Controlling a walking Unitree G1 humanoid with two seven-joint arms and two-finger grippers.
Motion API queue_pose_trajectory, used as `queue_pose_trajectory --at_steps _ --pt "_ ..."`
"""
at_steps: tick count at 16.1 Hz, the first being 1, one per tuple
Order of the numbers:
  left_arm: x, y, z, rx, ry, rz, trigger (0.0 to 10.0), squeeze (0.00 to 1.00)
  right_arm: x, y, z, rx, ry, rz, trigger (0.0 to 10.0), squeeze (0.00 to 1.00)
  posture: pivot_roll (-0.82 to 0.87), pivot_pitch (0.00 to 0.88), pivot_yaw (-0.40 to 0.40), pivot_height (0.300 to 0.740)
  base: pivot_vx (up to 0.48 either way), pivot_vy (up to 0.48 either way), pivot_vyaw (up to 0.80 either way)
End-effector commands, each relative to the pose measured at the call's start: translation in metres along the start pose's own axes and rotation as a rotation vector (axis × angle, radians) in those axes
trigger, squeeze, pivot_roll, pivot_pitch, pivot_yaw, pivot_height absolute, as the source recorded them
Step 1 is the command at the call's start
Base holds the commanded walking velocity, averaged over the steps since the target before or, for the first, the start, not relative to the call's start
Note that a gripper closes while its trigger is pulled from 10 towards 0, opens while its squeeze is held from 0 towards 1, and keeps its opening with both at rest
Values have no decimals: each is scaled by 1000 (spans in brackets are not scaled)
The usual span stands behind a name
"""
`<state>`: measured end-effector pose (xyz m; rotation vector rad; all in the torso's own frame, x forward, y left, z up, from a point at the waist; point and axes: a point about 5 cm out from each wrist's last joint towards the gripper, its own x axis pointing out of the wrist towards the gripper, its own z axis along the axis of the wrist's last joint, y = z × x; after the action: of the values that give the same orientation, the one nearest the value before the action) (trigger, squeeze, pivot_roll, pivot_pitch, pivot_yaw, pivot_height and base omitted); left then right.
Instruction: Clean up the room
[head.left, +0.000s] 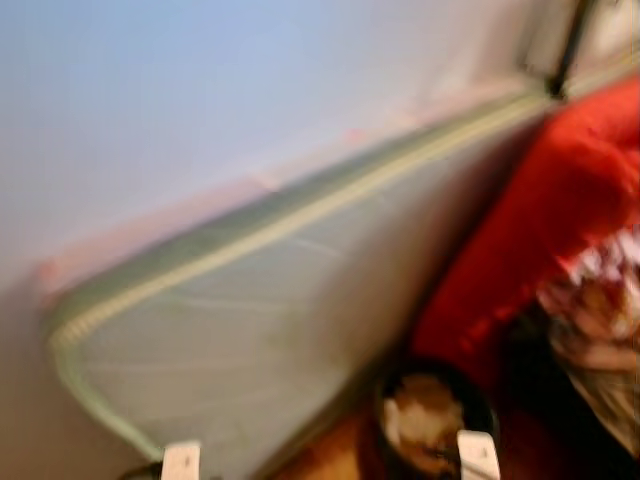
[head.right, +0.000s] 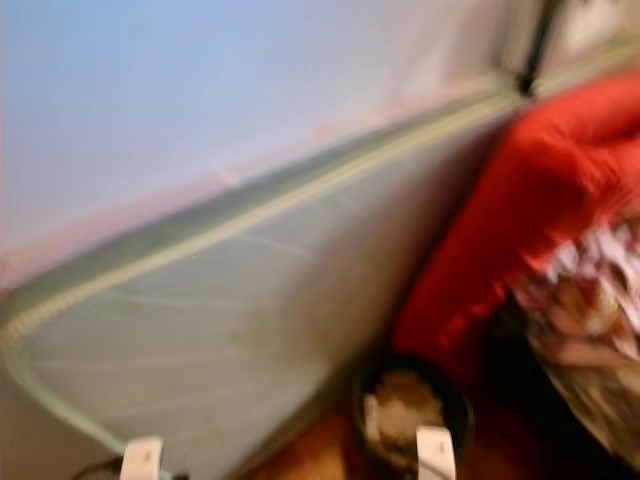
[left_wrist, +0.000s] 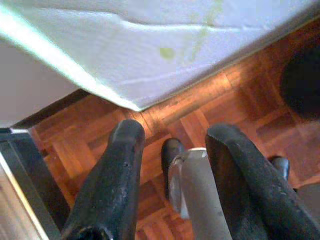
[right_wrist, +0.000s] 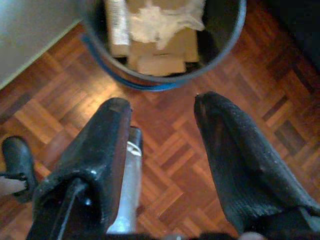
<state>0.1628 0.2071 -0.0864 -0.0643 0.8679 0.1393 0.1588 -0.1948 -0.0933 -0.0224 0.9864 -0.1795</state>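
Head views are blurred, robot likely mid-walk, so this is a rough read.

Key relation: the dark waste bin (right_wrist: 165, 45) sits on the parquet floor (right_wrist: 170, 145) straight ahead of the right pincer (right_wrist: 162, 107) — in line with its fingers, near but not touching. Both right fingers are spread wide with nothing between them. Bin is already part full of crumpled paper and cardboard scraps (right_wrist: 160, 30).

In the head view the same bin (head.left: 435, 420) is low and right of centre, just beside the red sofa (head.left: 540, 230) and close to the edge of a pale mattress (head.left: 270, 330) leaning against the wall. So the right arm is clearly the nearer one to the bin.

Left pincer (left_wrist: 172, 135) — fingers also apart, empty, pointing down at the floor by the mattress's lower edge (left_wrist: 150, 55). The robot's own black feet show below it.

No loose item to pick up can be made out in the blur. A patterned heap (head.left: 595, 320) lies on the sofa's right side — can't tell what it is.

Judgement: bin is round and upright, so no long axis to align to; any drop goes in from above, right arm.
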Motion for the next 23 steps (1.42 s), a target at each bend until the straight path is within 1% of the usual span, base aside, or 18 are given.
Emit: queue_pose_trajectory --at_steps 1,17,22,23 --pt "0 10 -5 165 133 -85 10000 0 -1 8 0 113 16 188 10000 0 -5 0 -1 740 0 -281 0" --pt "1 8 -1 166 119 -96 10000 0 0 8 2 109 9 195 10000 0 -7 0 -4 740 0 -282 0" --pt "1 9 -2 161 122 -94 10000 0 0 7 1 105 16 195 10000 0 -13 0 -4 740 0 -280 -674" --pt "1 9 -2 160 123 -93 10000 0 -1 5 0 109 17 189 10000 0 -14 0 -4 740 0 -281 0"
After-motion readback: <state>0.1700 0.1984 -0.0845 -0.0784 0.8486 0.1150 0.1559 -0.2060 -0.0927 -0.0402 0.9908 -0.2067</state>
